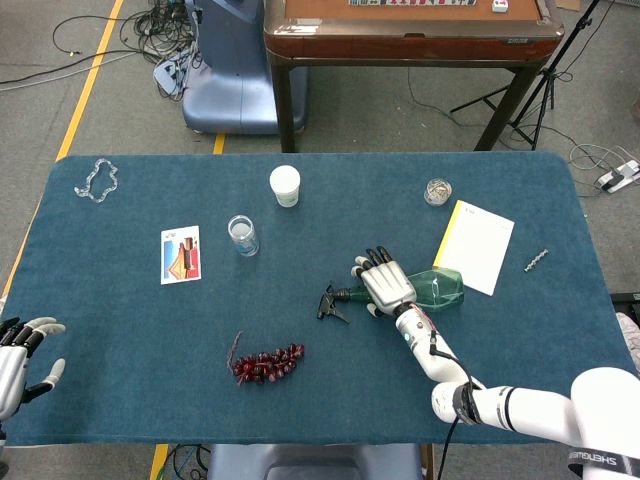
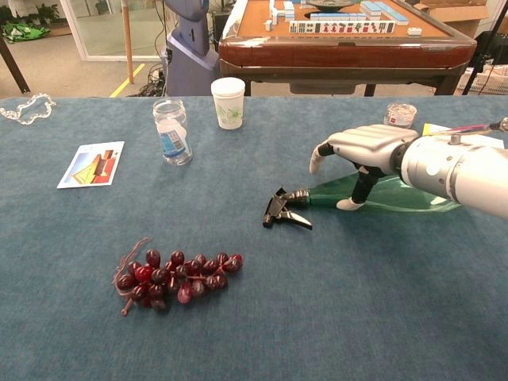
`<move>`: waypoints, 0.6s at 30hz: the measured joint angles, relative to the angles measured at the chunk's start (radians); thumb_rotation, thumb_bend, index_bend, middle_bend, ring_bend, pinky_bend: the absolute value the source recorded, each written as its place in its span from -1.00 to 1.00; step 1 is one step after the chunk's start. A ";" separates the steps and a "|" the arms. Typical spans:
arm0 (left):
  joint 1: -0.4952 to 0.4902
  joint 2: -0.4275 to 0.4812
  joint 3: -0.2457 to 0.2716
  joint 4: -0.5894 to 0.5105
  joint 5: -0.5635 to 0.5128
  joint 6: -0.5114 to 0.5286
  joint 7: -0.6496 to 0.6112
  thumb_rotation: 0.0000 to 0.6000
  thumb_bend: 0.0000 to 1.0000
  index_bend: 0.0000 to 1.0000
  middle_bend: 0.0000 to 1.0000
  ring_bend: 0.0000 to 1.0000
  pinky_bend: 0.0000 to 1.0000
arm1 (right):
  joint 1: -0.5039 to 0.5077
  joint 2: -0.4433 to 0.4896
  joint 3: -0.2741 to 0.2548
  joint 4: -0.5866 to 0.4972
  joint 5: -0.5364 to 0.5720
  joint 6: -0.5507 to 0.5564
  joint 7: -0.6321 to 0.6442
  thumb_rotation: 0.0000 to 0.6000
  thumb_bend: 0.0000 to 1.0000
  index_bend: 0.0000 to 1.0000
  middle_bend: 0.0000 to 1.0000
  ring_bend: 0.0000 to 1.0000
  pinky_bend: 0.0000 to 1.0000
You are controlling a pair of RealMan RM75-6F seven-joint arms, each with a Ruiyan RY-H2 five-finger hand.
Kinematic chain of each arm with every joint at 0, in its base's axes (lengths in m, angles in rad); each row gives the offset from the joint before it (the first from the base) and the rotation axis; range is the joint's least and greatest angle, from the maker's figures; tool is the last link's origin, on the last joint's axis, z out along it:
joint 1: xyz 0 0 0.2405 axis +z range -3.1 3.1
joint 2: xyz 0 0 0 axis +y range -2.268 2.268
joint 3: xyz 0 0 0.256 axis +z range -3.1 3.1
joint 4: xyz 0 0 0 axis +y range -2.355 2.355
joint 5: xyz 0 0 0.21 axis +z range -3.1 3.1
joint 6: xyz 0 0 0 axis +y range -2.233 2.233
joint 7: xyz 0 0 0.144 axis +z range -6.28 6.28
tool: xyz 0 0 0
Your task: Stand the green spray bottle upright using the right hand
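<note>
The green spray bottle (image 1: 440, 285) lies on its side on the blue table, with its black trigger head (image 1: 330, 300) pointing left. My right hand (image 1: 385, 285) arches over the bottle's narrow end near the neck. Its fingers are spread on the far side. In the chest view the right hand (image 2: 361, 151) hovers over the bottle (image 2: 405, 194), and its thumb reaches down on the near side by the trigger head (image 2: 284, 210). The fingers are not closed around the bottle. My left hand (image 1: 22, 355) hangs open above the table's near left corner.
A bunch of dark red grapes (image 1: 268, 363) lies near-left of the bottle. A paper cup (image 1: 285, 185), a clear jar (image 1: 242, 235) and a card (image 1: 180, 254) sit further left. A white notepad (image 1: 478, 245) lies just right of the bottle's base, with a small glass dish (image 1: 437, 191) behind it.
</note>
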 measured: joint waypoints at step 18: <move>0.005 -0.003 0.000 0.014 -0.004 0.001 -0.013 1.00 -0.28 -0.33 -0.48 -0.51 -0.75 | 0.012 -0.010 -0.014 0.008 0.008 0.028 0.051 1.00 -0.21 0.06 -0.31 -0.69 -0.85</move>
